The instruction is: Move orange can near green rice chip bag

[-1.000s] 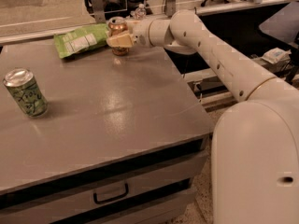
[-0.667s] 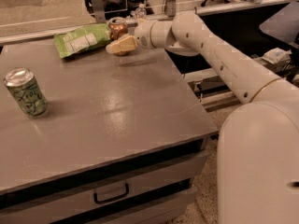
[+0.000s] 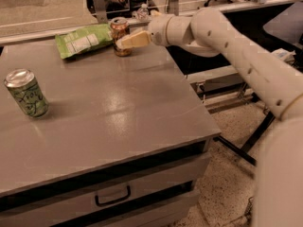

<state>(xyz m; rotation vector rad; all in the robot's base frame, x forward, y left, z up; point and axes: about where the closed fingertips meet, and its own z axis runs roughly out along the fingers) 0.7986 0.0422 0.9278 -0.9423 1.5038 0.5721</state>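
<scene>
The orange can (image 3: 119, 28) stands upright on the grey table (image 3: 109, 108) at its far edge, right beside the right end of the green rice chip bag (image 3: 83, 39), which lies flat. My gripper (image 3: 122, 39) reaches in from the right and is open beside the can. Its near cream finger (image 3: 136, 39) crosses in front of the can's lower part, and the far finger shows just right of the can. The jaws look spread, not pressing the can.
A green can (image 3: 27, 92) with scribbled lettering stands at the table's left side. My white arm (image 3: 236, 46) spans the table's far right corner. A drawer handle (image 3: 112, 196) shows on the table's front. A rail and a glass partition run behind the table.
The can still stands on the table beside the bag. The near finger has risen a little.
</scene>
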